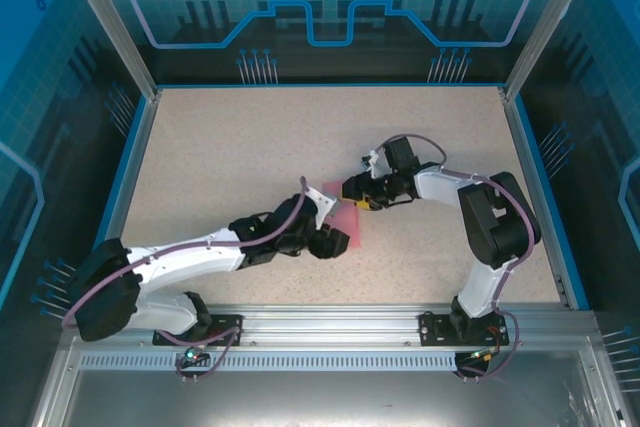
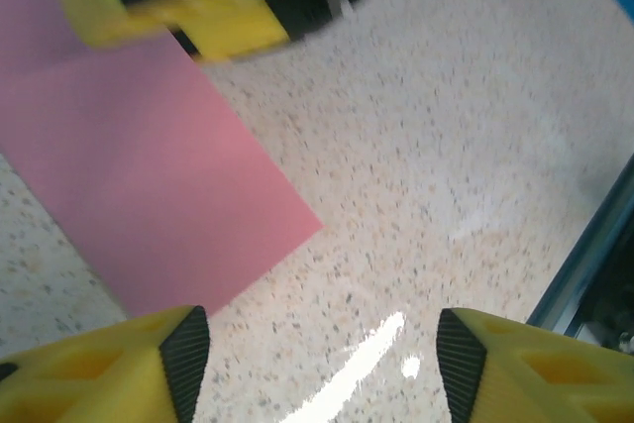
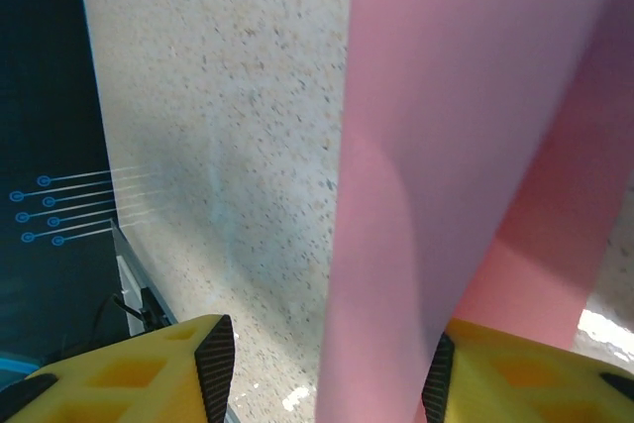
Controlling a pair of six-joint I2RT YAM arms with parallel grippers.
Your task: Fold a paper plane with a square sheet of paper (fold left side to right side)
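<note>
where the right pincer gapes, square sheet of paper inside

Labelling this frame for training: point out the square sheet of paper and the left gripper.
square sheet of paper (image 2: 149,185), left wrist view, flat middle.
left gripper (image 2: 322,354), left wrist view, midway between fingertips.

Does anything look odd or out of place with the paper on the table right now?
The pink paper does not lie flat: in the right wrist view one flap stands up, bowed over the layer beneath, at the open right gripper. It looks half folded, not damaged; no tear shows.
</note>
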